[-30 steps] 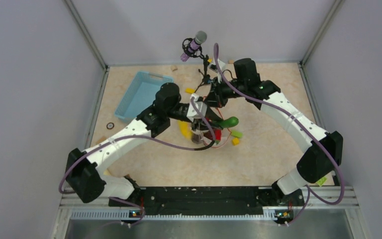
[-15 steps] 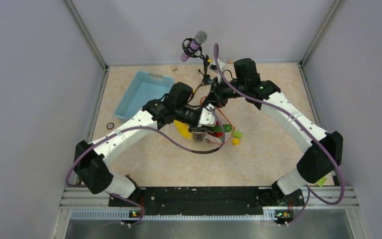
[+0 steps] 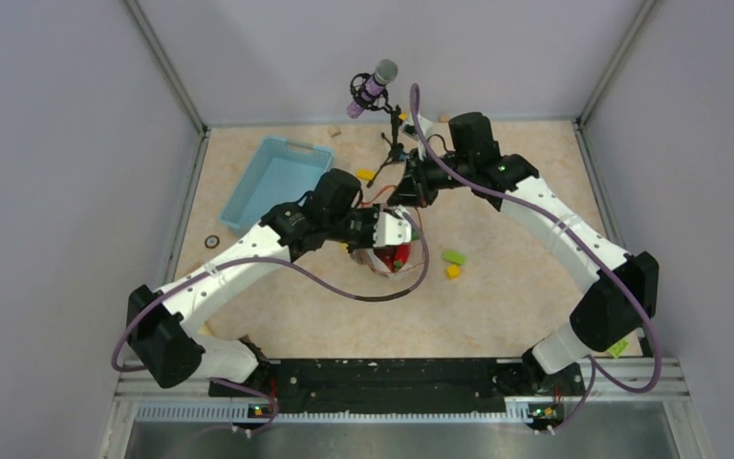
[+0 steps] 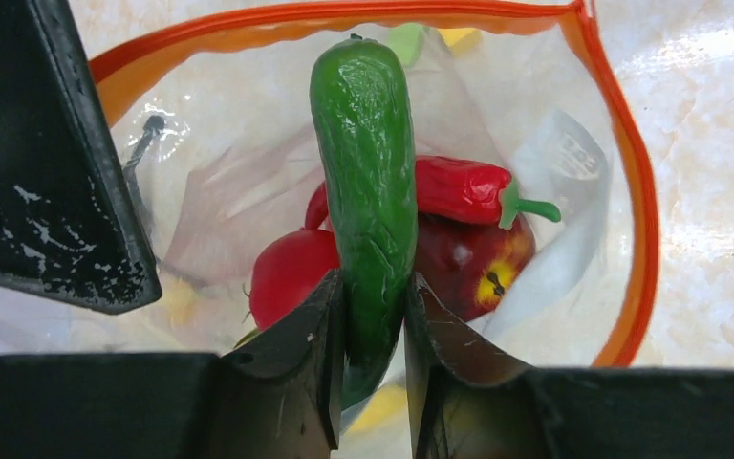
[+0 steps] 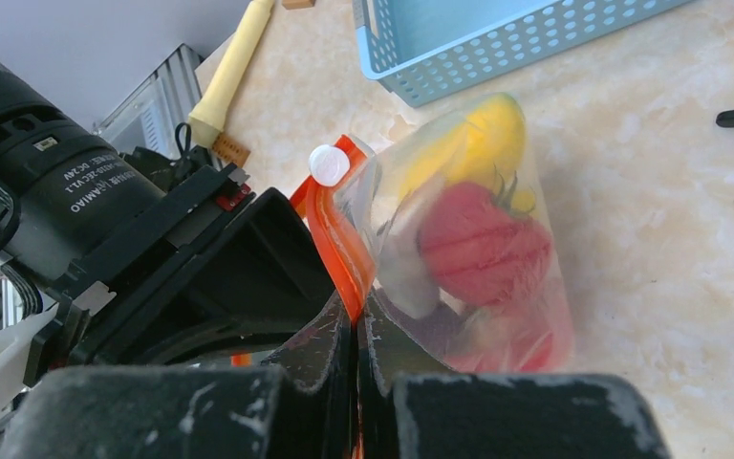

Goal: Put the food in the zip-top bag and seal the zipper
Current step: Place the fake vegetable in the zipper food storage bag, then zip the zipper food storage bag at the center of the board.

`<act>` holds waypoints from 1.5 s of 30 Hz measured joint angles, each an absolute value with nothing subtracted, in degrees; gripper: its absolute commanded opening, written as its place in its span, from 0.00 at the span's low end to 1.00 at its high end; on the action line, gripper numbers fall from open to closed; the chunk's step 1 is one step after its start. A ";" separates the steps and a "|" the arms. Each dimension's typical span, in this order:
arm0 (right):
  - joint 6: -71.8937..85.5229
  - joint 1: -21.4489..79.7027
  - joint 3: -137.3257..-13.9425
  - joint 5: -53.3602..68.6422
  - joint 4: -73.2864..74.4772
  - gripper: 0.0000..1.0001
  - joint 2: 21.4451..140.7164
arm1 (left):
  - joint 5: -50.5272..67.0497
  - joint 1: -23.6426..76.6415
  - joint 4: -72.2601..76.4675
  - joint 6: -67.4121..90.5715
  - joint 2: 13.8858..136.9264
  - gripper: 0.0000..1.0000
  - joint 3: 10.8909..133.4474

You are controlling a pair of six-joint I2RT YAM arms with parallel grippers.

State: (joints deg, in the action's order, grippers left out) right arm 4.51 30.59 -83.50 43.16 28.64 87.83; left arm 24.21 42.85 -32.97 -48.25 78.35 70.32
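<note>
My left gripper (image 4: 375,287) is shut on the lower end of a long green piece of food (image 4: 368,163), held over the open mouth of the zip-top bag (image 4: 220,191). Inside lie a red chili (image 4: 459,188), a red tomato (image 4: 287,273) and a dark red piece (image 4: 473,263). The orange zipper (image 4: 633,191) rings the mouth. My right gripper (image 5: 356,311) is shut on the zipper (image 5: 330,234), holding that edge up. A yellow banana (image 5: 478,143) and the tomato (image 5: 483,244) show through the bag wall. From above, both grippers meet over the bag (image 3: 389,258).
A light-blue basket (image 3: 277,182) stands at the back left. A green block (image 3: 454,256) and a yellow block (image 3: 452,272) lie right of the bag, another yellow block (image 3: 366,174) behind it. A microphone on a stand (image 3: 373,86) rises at the back.
My left arm has swung left and down, carrying the green piece from the bag's right side to over its mouth. The right arm has stayed where it was.
</note>
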 measured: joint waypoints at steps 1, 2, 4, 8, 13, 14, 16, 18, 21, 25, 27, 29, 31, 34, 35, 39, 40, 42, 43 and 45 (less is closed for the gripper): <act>4.51 30.59 -83.50 43.16 28.73 0.00 87.83 | 23.53 43.00 -32.99 -48.25 77.78 0.36 69.82; 4.51 30.59 -83.50 43.16 28.80 0.00 87.85 | 22.72 43.18 -32.99 -48.21 77.49 0.52 69.63; 4.51 30.59 -83.64 43.16 28.86 0.00 88.12 | 20.73 43.59 -32.84 -47.68 77.49 0.81 69.60; 4.23 30.59 -83.68 43.13 29.41 0.00 88.99 | 16.47 44.62 -32.40 -46.33 77.52 0.98 69.65; 4.03 30.59 -83.68 42.85 30.20 0.00 89.49 | 13.28 46.39 -31.59 -43.33 77.34 0.98 70.32; 4.01 30.59 -83.68 42.76 30.20 0.00 89.52 | 12.73 46.87 -31.05 -42.87 77.03 0.98 70.35; 3.75 30.59 -83.70 42.37 30.41 0.00 89.54 | 11.33 47.99 -29.02 -40.60 75.50 0.98 70.04; 3.42 30.59 -83.79 42.11 30.81 0.00 89.56 | 10.46 48.45 -25.06 -37.63 72.20 0.98 68.05; 2.57 30.59 -84.09 41.91 31.57 0.00 89.69 | 7.53 48.75 -14.09 -29.71 62.28 0.98 59.07; 1.06 30.59 -85.03 41.60 32.64 0.00 89.78 | 1.98 48.80 2.20 -17.85 46.39 0.98 39.88; 0.32 30.59 -85.91 41.56 33.28 0.00 90.15 | -1.37 48.80 6.70 -12.84 41.85 0.98 33.10; -0.34 30.59 -86.80 41.52 33.89 0.00 90.80 | -4.51 48.80 10.15 -8.71 38.54 0.98 27.42; -0.95 30.59 -87.13 41.54 34.22 0.00 91.31 | -7.27 48.80 11.97 -6.17 37.30 0.97 23.77; -2.15 30.59 -87.31 41.65 35.27 0.00 91.83 | -10.46 48.80 14.00 -4.38 37.91 0.96 21.19; -2.72 30.59 -87.79 41.67 35.99 0.00 92.14 | -11.31 48.80 14.96 -4.10 38.50 0.96 20.71; -5.85 30.85 -90.76 41.78 39.13 0.00 93.91 | -13.02 48.80 19.22 -2.87 42.04 0.94 19.31; -6.81 31.09 -91.44 41.82 39.94 0.00 94.37 | -13.19 48.80 20.10 -2.83 43.07 0.94 19.14; -8.88 31.99 -92.68 41.91 41.43 0.00 95.39 | -13.43 48.80 21.47 -2.76 44.45 0.94 18.98; -9.85 32.62 -93.17 42.02 42.22 0.00 95.94 | -13.58 48.80 22.46 -2.70 44.97 0.94 18.81; -11.75 33.98 -93.95 42.68 43.81 0.00 96.99 | -13.87 48.80 24.49 -2.70 45.39 0.92 18.26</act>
State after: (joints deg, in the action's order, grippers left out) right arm -11.75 33.98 -93.95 42.68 43.81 96.99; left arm -13.87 48.80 24.49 -2.70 45.39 18.26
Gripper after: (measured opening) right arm 0.003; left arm 0.939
